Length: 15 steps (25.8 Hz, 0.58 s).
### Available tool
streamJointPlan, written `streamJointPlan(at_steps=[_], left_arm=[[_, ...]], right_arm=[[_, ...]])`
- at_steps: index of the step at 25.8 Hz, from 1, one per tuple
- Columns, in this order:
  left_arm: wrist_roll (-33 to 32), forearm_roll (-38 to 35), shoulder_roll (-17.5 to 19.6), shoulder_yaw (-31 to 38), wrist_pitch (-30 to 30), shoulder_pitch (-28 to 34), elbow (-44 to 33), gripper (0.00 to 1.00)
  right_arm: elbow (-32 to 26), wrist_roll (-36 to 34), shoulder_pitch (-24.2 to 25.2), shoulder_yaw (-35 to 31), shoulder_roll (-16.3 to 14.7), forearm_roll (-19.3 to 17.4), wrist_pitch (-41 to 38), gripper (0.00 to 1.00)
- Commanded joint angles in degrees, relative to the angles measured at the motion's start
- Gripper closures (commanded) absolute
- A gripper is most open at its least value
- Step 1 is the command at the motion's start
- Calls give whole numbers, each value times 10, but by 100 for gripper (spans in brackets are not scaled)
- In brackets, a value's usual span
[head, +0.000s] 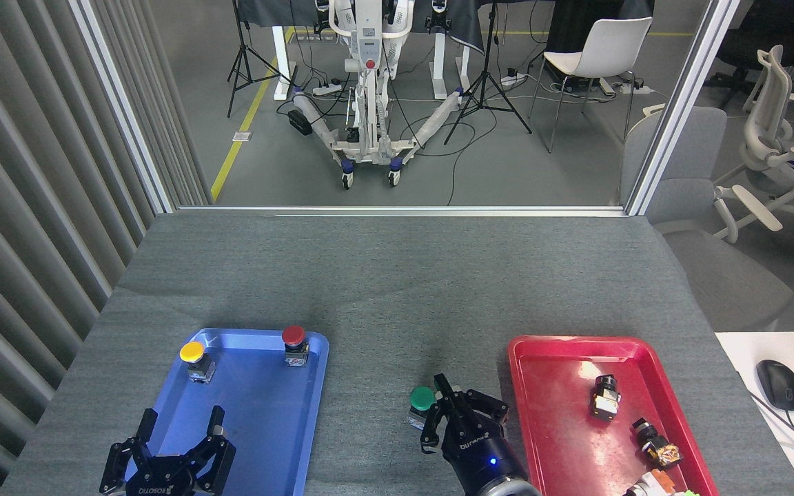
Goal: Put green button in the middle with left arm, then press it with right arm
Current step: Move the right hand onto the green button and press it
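Both grippers are in view, and neither grasps anything. Over the near end of the blue tray (163, 427), the left gripper (176, 441) hangs with its fingers spread wide and nothing between them. Just right of the green button (422, 399), the right gripper (462, 410) has its fingers drawn together into a closed bunch, tips level with the cap or possibly touching its right edge; contact cannot be confirmed from this angle.

Going by size, the grey table (383, 275) carries everything. On it the blue tray lies to the left and the red tray (548, 386) to the right. Between them, on bare fabric, stands the green button, upright on its boxy base. At the far end of the blue tray stand a yellow button (192, 353) and a red button (293, 336). A few small parts lie scattered in the red tray.

Placement looks done, so the press is judged the step in hand. The main risk is a sideways hit. The fingers sit beside the cap rather than squarely above it, so a downward move from here could catch the rim and tip or slide the small button across the fabric, since nothing holds its base. A glancing touch might also fail to depress the cap fully.
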Motion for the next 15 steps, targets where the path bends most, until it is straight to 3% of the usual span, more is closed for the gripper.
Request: streamJointPlan(at_steps=[1, 7, 15], left_arm=[[-7, 3, 1, 3, -1, -2, 7, 1], [-31, 4, 2, 3, -2, -14, 12, 1], [-53, 4, 6, 5, -1, -24, 17, 1]], right_arm=[[33, 0, -2, 13, 5, 6, 24, 100], [77, 0, -14, 23, 10, 6, 44, 100], [76, 0, -10, 24, 10, 5, 43, 100]])
